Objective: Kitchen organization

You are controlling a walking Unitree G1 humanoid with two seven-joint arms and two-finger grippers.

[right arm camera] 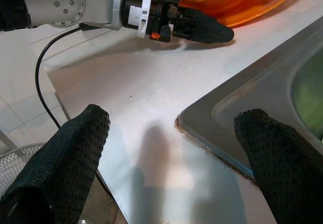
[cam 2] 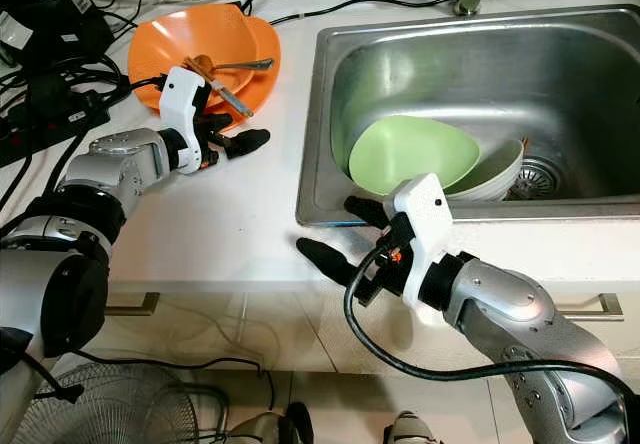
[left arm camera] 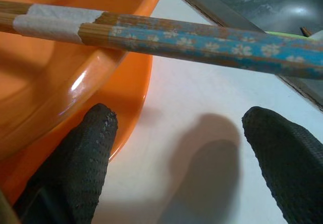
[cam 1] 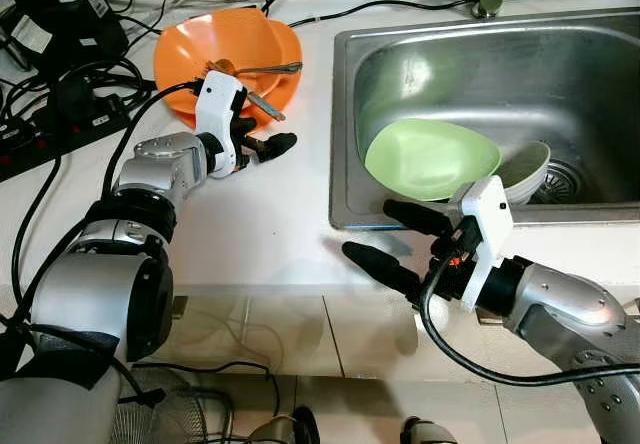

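Left wrist view shows the left gripper [cam 1: 262, 136] spread wide, holding nothing, just under the chopsticks [left arm camera: 202, 45] resting on the orange bowl's [cam 1: 190, 49] rim. Closing crooked could flip them off. Right gripper [cam 1: 395, 236] gapes near the sink [cam 1: 345, 114], probably idle.

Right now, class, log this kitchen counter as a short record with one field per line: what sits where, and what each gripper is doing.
Counter left: orange bowls, stacked, holding a spoon and chopsticks
Sink: green bowl leaning on a pale bowl
Left gripper: open, empty, beside the orange bowls' rim
Right gripper: open, empty, over the counter edge at the sink's front corner
Far left: power strip and cables
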